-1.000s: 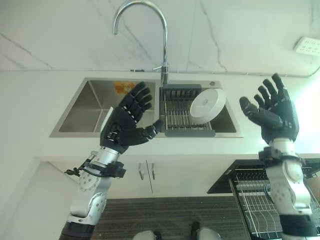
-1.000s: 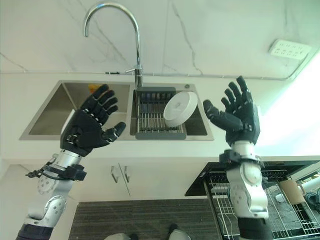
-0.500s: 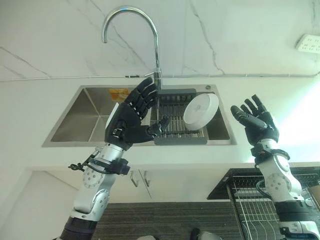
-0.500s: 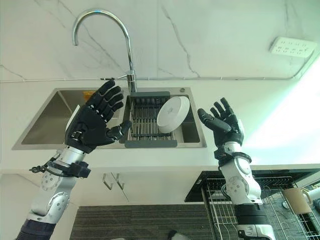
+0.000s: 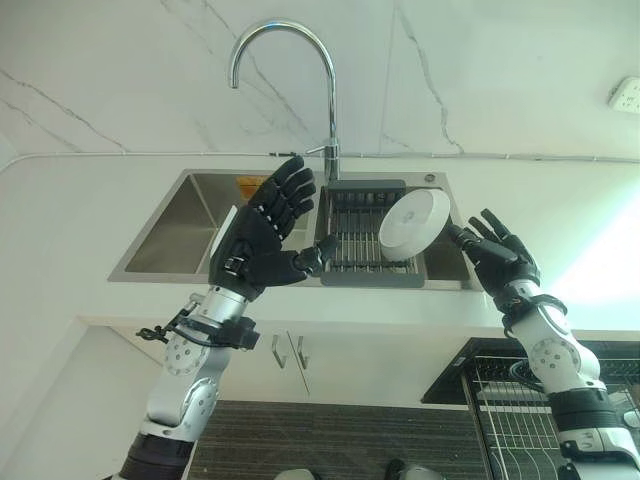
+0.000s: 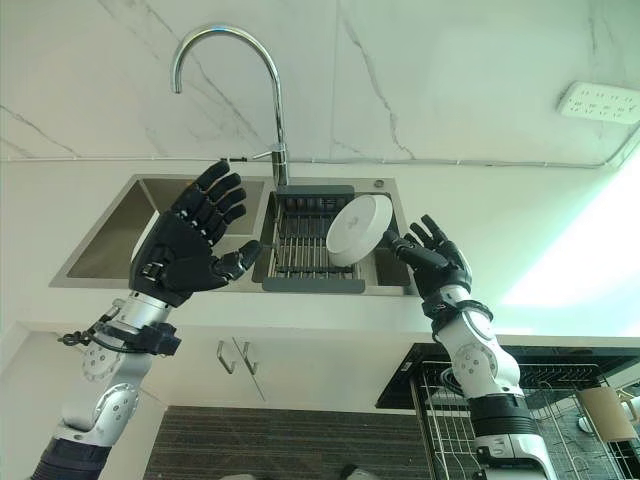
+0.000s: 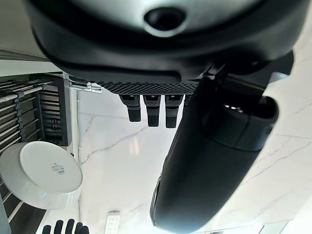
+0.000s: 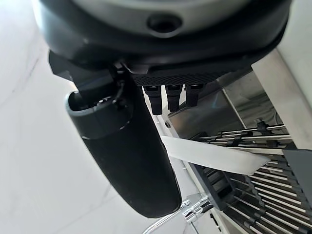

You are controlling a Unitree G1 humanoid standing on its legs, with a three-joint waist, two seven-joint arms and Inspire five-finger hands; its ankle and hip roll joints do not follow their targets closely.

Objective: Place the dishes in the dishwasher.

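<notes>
Dishes in the sink come down to one white plate [image 5: 414, 220] that I can see, standing on edge and tilted in the dark drying rack [image 5: 372, 240] that sits across the right half of the steel sink [image 5: 170, 225], at the centre of the frame just under the curved tap [image 5: 290, 70]; it leans that way because the rack's wires prop it up, which leaves its rim free on the right side for me to take. My right hand [image 5: 495, 257] comes in from the lower right and sits just beside that rim, fingers straight and spread, thumb apart from them, holding nothing; in my right wrist view the plate's edge [image 8: 209, 155] shows close past my fingertips [image 8: 171, 96], but I cannot tell whether they touch it. I judge this as the reach before the grasp, with the palm turned toward the plate so fingers and thumb can close over the rim. My left hand [image 5: 262, 232] is raised at centre left over the divide between the two basins, open too and empty, kept clear of the rack. The dishwasher rack [image 5: 510, 420] is pulled out at the lower right of the frame, under the white desk [image 5: 60, 220], and the plate is well apart from it
</notes>
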